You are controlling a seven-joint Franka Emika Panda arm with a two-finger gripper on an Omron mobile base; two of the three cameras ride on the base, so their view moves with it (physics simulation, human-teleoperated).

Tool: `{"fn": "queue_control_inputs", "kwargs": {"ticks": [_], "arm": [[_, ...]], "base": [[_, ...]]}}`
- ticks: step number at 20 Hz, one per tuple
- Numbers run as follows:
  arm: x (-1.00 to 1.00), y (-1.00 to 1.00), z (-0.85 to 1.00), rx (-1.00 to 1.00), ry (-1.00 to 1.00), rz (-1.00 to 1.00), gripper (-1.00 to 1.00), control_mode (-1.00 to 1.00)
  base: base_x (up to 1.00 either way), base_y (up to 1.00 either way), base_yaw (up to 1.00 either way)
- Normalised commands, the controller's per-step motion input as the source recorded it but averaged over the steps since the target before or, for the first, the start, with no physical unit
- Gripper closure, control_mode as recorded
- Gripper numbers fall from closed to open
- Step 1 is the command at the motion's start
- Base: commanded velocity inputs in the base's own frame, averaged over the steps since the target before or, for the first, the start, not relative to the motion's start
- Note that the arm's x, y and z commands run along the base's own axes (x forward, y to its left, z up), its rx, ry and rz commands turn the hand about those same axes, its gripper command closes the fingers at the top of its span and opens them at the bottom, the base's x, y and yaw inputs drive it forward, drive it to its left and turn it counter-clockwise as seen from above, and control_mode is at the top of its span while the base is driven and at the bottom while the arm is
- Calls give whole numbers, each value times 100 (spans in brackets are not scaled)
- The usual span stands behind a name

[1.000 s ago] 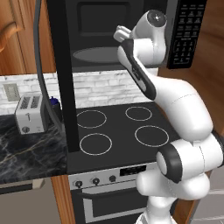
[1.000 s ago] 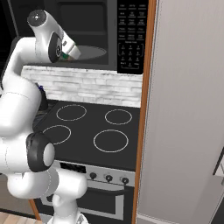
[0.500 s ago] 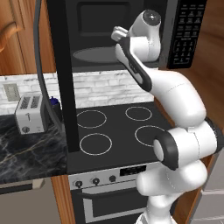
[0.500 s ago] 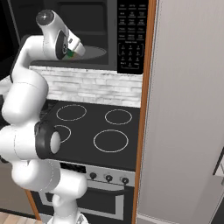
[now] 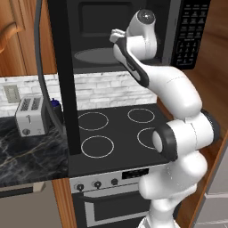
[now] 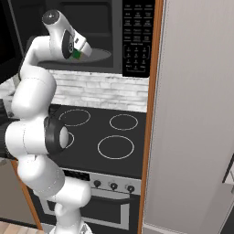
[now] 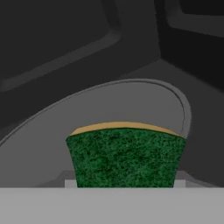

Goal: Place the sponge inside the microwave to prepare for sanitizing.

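Jaws grip the sponge above the turntable inside the open microwave.

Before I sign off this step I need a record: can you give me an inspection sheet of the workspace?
Surface: black stove with four ring burners, bare.
Job's things: sponge, green face toward the camera, held above the grey turntable; microwave door open.
Clutter: toaster on the marble counter.
End effector: closed on the sponge, at the microwave opening.
Cables: nothing seen.
Surroundings: white brick backsplash, wall outlet.
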Motion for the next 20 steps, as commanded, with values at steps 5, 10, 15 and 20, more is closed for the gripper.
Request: {"fn": "queue_control_inputs", "kwargs": {"ticks": [5, 10, 15, 20], "arm": [[25, 10, -19, -13, 7, 0, 100, -100], [23, 4, -4, -8, 3, 1, 100, -100], [26, 2, -3, -5, 3, 2, 100, -100], [35, 12, -15, -5, 4, 2, 100, -100]], "base": [[0, 0, 0], [0, 0, 0], [0, 0, 0], [0, 0, 0]]}}
